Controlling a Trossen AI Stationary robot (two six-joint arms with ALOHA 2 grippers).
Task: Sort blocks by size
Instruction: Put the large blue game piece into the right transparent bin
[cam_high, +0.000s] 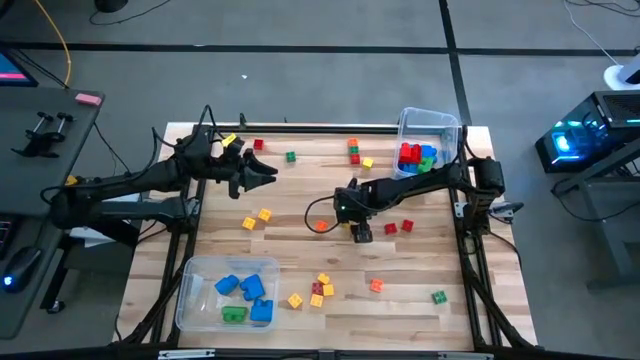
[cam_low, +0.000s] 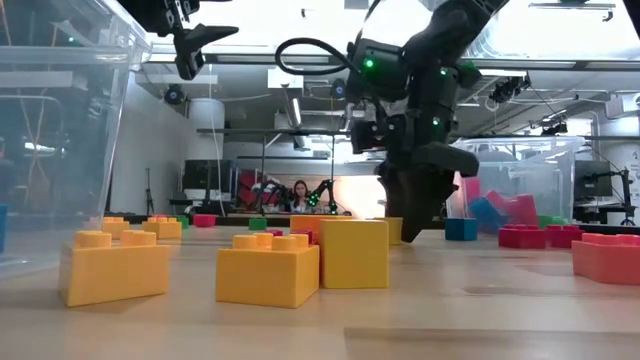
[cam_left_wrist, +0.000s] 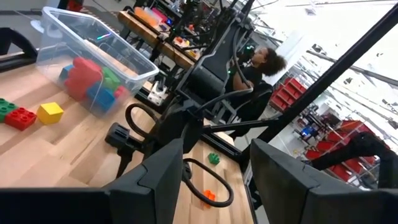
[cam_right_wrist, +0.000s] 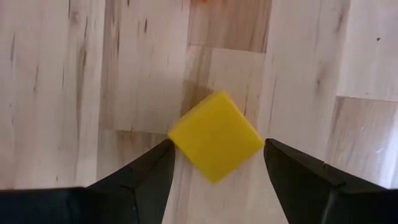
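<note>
Small blocks in red, yellow, green and orange lie scattered on the wooden table (cam_high: 420, 270). My right gripper (cam_right_wrist: 217, 144) points down at mid-table (cam_high: 360, 233), open, with a small yellow cube (cam_right_wrist: 214, 137) on the table between its fingers, corner toward each finger. In the low view this gripper (cam_low: 413, 228) reaches nearly to the tabletop. My left gripper (cam_high: 268, 172) hangs above the far left of the table, roughly level, open and holding nothing (cam_left_wrist: 216, 149). My right gripper comes from above, one finger (cam_right_wrist: 155, 163) beside each of two opposite corners of the yellow cube (cam_right_wrist: 177, 134). Whether the fingers touch the cube, I cannot tell. The cube lies flat on the table.
A clear bin (cam_high: 190, 300) at the near left holds blue and green bricks. Another clear bin (cam_high: 445, 122) at the far right holds red, blue and green bricks. An orange block (cam_high: 320, 226) and two red blocks (cam_high: 398, 227) lie close to my right gripper.
</note>
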